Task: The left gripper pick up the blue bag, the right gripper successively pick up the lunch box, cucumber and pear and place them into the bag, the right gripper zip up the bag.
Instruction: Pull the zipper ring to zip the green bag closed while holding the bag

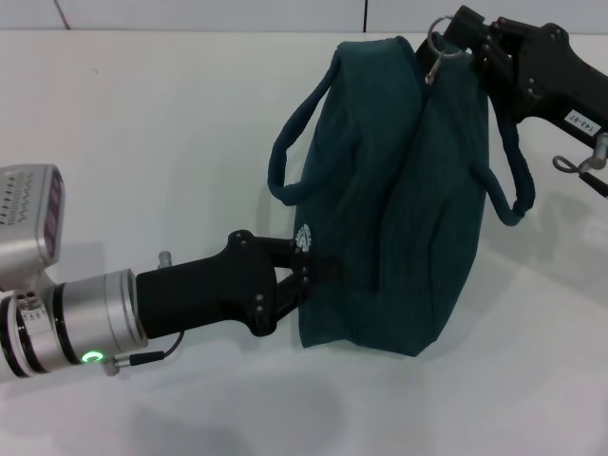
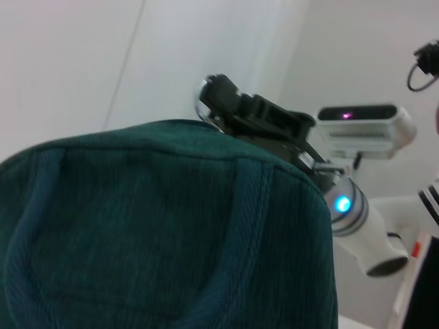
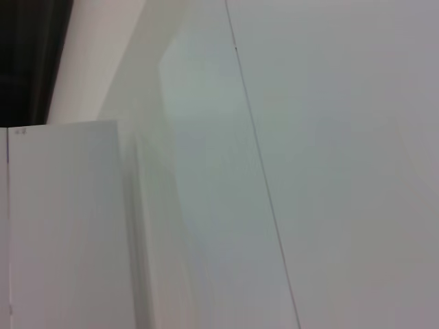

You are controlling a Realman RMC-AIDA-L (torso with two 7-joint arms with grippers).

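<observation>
- My left gripper point(image 1: 306, 269) sits at the near left end of the blue bag point(image 1: 399, 209), its fingers pinched narrow on the fabric at the bag's lower corner, just below the small white logo point(image 1: 303, 236).
- From my left wrist camera the bag point(image 2: 164, 233) fills most of the picture; one handle strap point(image 2: 236, 240) runs down its side, and the rest of the bag is cut off at the edges.
- The bag is held upright over the white table point(image 1: 142, 142), stretched away from my left gripper toward my right one. Its top looks closed along the zip line, so whatever is inside is hidden; I cannot see the lunch box, cucumber or pear anywhere.
- One loop handle point(image 1: 290, 142) hangs out on the side nearer my left arm, the other loop handle point(image 1: 513, 180) droops just below my right gripper.
- My right gripper point(image 1: 465, 38) is at the far end of the bag, right against the round metal zipper ring point(image 1: 439, 36). Its fingertips are at the ring, but how tightly they close on it I cannot tell.
- In the left wrist view my right gripper point(image 2: 230, 110) shows beyond the bag's top edge, its tips visible above the fabric.
- My right wrist camera shows only pale, blank surfaces, with no gripper or bag in it.
</observation>
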